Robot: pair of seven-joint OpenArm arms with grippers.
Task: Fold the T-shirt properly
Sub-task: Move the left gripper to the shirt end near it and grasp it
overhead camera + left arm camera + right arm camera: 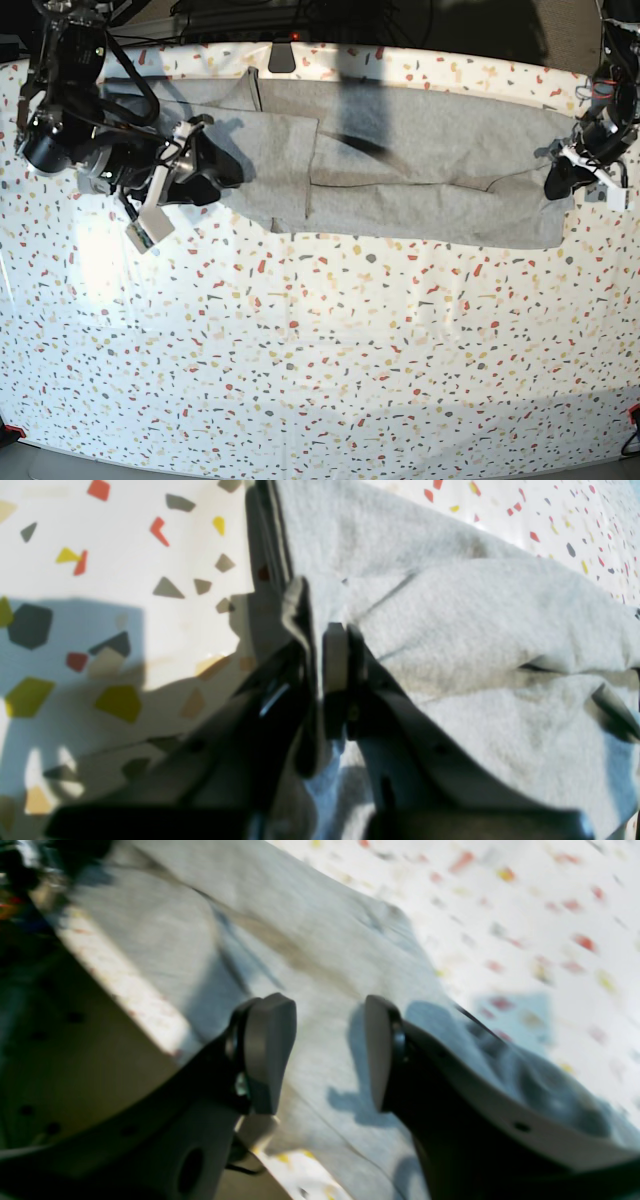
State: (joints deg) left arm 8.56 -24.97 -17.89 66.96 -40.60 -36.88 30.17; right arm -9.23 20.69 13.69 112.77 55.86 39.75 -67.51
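Speckled tabletop [320, 360], T-shirt [420, 170] (grey) spread flat

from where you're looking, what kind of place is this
Most likely a robot lab or test bench, not a home. Two black robot arms work over a table with a speckled terrazzo-pattern top, cables run along the far edge, and the only item laid out is a grey T-shirt.
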